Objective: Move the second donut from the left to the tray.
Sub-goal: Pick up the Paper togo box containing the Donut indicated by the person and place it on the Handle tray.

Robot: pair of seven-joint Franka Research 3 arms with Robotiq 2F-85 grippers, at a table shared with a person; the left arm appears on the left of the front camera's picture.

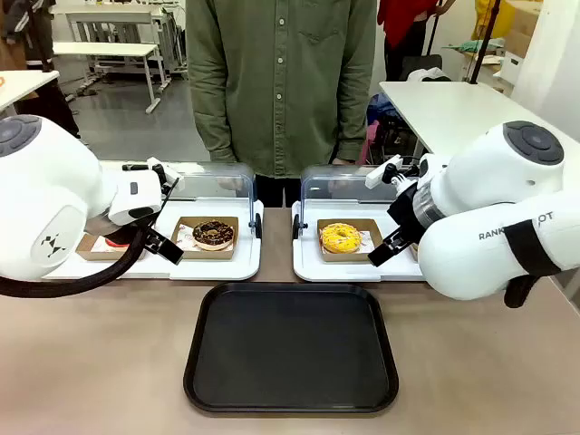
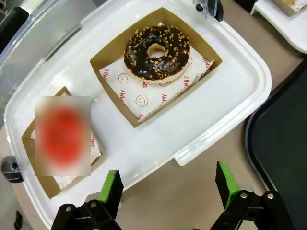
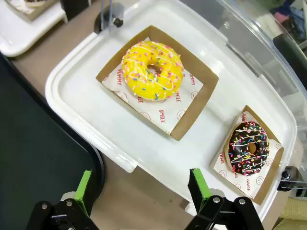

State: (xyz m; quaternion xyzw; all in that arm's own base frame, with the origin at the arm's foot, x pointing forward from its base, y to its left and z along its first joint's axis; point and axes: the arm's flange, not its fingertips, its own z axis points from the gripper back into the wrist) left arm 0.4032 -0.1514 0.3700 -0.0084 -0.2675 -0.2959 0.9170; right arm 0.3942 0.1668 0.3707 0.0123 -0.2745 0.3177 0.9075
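Chocolate donut (image 2: 157, 51) sits in its box (image 2: 144, 103) on the left display tray (image 2: 230, 96), whose lid (image 1: 217, 186) is raised for access. The left gripper (image 2: 168, 179) hovers near it, jaws wide and empty, probably lining up on the box. The right gripper (image 3: 141, 184) is also wide open, near the yellow donut (image 3: 152, 71). The black tray (image 1: 290, 349) lies just in front, a short carry away.

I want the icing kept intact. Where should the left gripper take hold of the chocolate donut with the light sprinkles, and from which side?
Probably not the chocolate donut itself but its box: pinch the low wall from above, at the corner nearest the open left gripper. The donut sits toward the far side, leaving bare liner there for one finger.
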